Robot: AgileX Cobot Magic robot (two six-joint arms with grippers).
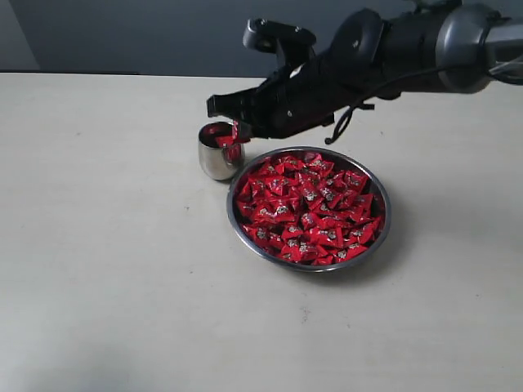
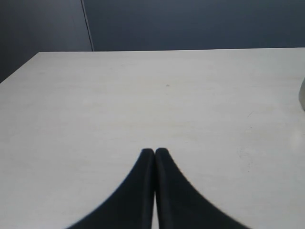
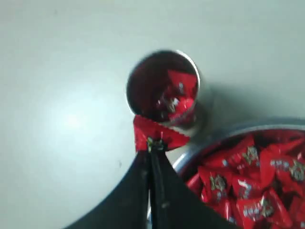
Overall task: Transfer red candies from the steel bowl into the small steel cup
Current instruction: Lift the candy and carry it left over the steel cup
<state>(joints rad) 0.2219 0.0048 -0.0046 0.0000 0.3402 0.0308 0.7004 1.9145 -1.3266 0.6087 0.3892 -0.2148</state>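
Pincer tight on red candy

The black right arm reaches in from the upper right; its right gripper hangs over the small steel cup, pinching a red candy just above the rim; red wrappers show inside the cup; just beside it the steel bowl is full of red candies; both rest on a pale table.

Soft, even overhead light keeps the pale worktop bright. The steel bowl casts a faint shadow toward the worktop's right edge. The right wrist view is blurred, smearing the small steel cup.
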